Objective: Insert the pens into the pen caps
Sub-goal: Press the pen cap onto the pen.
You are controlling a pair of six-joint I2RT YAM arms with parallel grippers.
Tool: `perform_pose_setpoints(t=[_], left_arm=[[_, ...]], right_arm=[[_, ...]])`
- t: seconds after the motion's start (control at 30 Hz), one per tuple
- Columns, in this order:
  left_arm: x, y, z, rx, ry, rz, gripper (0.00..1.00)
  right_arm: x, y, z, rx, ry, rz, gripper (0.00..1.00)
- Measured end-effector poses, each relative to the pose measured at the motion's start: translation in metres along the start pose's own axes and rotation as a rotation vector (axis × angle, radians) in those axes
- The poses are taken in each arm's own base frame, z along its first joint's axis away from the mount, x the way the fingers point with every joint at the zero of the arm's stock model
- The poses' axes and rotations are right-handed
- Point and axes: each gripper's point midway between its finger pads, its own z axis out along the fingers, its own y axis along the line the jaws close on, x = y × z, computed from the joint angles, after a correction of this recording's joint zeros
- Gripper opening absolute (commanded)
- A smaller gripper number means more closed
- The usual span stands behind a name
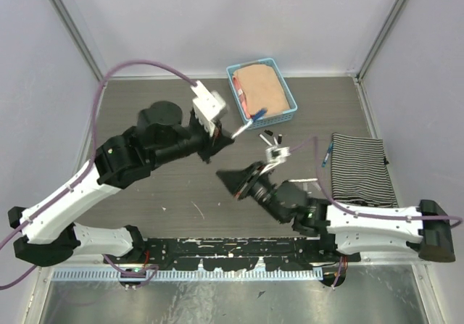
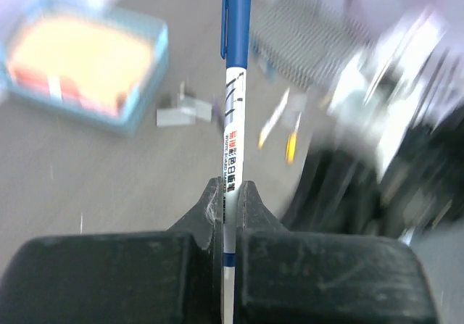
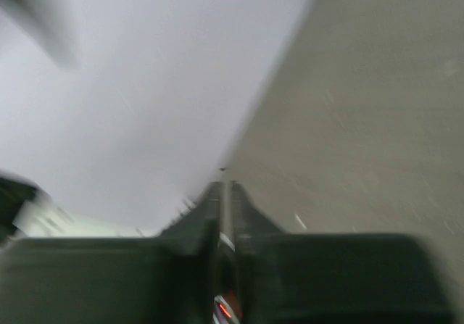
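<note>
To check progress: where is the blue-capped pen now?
Left wrist view: the pen is clamped in the left gripper. From above, its capped end is by the blue basket.

We see a grey-brown wood-grain table (image 1: 181,193). At about twelve to one o'clock on it sits a blue plastic mesh basket (image 1: 235,92), and just at its six o'clock side lie a few small dark stubby caps (image 1: 270,133), too small to tell apart. At three o'clock lies a folded black-and-white striped cloth (image 1: 362,168), with a thin blue-ended pen (image 1: 328,154) just beside its nine o'clock edge.
</note>
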Motion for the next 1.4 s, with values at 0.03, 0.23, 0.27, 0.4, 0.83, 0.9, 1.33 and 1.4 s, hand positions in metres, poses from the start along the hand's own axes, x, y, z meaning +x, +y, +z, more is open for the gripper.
perform_pose_setpoints(t=[0.03, 0.23, 0.27, 0.4, 0.83, 0.9, 1.33, 1.4], left_arm=[[-0.025, -0.002, 0.002, 0.005, -0.089, -0.011, 0.00], [-0.125, -0.004, -0.037, 0.023, -0.488, -0.050, 0.00], [-0.127, -0.003, -0.042, 0.018, -0.508, -0.054, 0.00], [-0.111, 0.003, -0.040, -0.013, -0.501, -0.065, 0.00], [-0.016, 0.011, -0.021, -0.048, -0.339, -0.063, 0.00], [-0.010, 0.009, -0.027, -0.034, -0.348, -0.065, 0.00], [0.024, -0.006, -0.025, 0.054, -0.319, -0.088, 0.00], [0.025, -0.007, -0.027, 0.059, -0.323, -0.090, 0.00]], right_arm=[[0.026, -0.010, -0.005, 0.016, 0.085, -0.043, 0.00], [0.091, -0.077, -0.045, 0.169, 0.385, -0.313, 0.00], [0.084, -0.074, -0.047, 0.169, 0.380, -0.335, 0.01], [0.029, -0.029, -0.040, 0.118, 0.268, -0.351, 0.24], [-0.065, 0.016, -0.050, 0.071, 0.064, -0.422, 0.60], [-0.071, 0.019, -0.052, 0.060, 0.048, -0.421, 0.65], [-0.115, 0.072, -0.040, -0.045, -0.127, -0.307, 0.78], [-0.117, 0.071, -0.037, -0.021, -0.144, -0.300, 0.75]])
